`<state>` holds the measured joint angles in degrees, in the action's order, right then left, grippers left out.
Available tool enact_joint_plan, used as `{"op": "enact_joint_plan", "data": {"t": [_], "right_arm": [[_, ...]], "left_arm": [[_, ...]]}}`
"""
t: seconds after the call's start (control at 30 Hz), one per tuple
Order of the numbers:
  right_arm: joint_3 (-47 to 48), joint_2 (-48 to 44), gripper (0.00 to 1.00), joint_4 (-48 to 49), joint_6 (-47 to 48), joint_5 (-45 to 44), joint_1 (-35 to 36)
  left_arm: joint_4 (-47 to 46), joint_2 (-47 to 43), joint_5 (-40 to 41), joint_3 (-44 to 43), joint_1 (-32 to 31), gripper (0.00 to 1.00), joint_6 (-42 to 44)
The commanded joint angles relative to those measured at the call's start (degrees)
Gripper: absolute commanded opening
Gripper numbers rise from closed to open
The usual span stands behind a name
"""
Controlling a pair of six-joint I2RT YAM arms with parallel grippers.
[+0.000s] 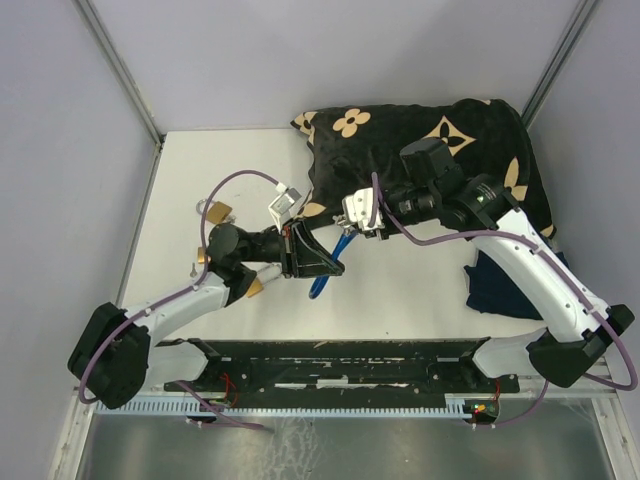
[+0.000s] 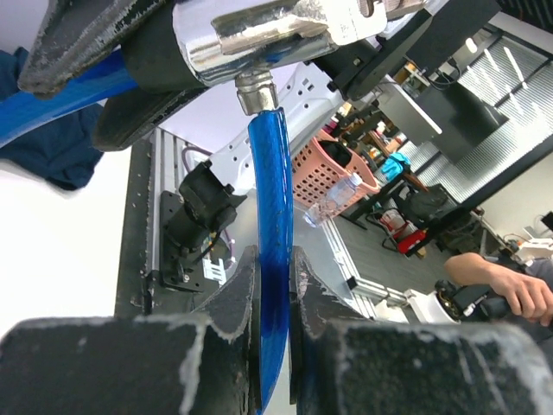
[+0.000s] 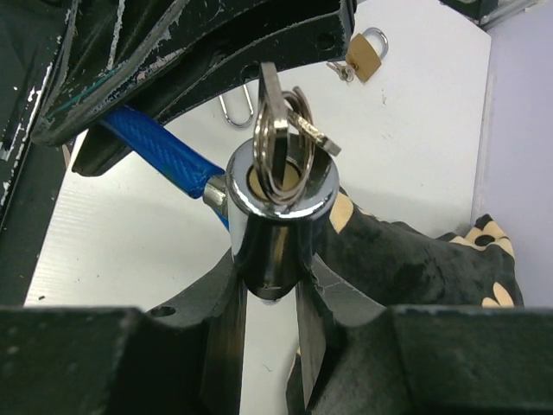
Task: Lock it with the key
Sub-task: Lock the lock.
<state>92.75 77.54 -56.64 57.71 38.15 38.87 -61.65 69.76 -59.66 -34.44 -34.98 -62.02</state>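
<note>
though seated, probably not yet turned

off to the left of the left gripper [image 2: 273, 277], back past its wrist: a small brass padlock [image 1: 221, 211] lying loose on the table [image 1: 200, 160], apart from everything in play. at the left gripper itself: fingers [image 2: 238, 303] pressed together on the blue cable [image 2: 272, 199], pinching it between the pads, cable running straight out past the tips. just beyond those tips, to the right: the chrome lock barrel [image 3: 278, 216], cable entering at its side. clamped around the near end of that barrel: the right gripper [image 3: 270, 268], jaws part-way closed and stopped by the metal. standing out of the barrel's end face, on the side facing the right wrist: the key [image 3: 270, 112], blade in the keyway, bow and key ring [image 3: 298, 117] free in the air. long axis of the key in line with the barrel's, pointing from the right fingertips back toward the right wrist. so: nearer the right gripper than the left, yet untouched by either while busy holding. judged next: the right gripper letting go of the barrel, the left keeping hold of the cable. behind and to the right of the right gripper: a black cloth [image 1: 430, 140] printed with beige flowers and monogram shapes. no brand name, label or lettering legible on barrel, key or padlock.
</note>
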Motion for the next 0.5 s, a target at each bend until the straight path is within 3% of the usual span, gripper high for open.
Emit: {"op": "enact_joint_plan", "data": {"t": [0.0, 0.47], "right_arm": [[2.54, -0.24, 0.27, -4.52, -4.05, 10.10, 0.69], [5.37, 0.87, 0.57, -3.79, -7.91, 12.21, -2.74]], "left_arm": [[2.12, -1.50, 11.76, -0.82, 2.02, 0.03, 6.14], [0.27, -3.74, 10.44, 1.62, 1.85, 0.03, 6.29]]}}
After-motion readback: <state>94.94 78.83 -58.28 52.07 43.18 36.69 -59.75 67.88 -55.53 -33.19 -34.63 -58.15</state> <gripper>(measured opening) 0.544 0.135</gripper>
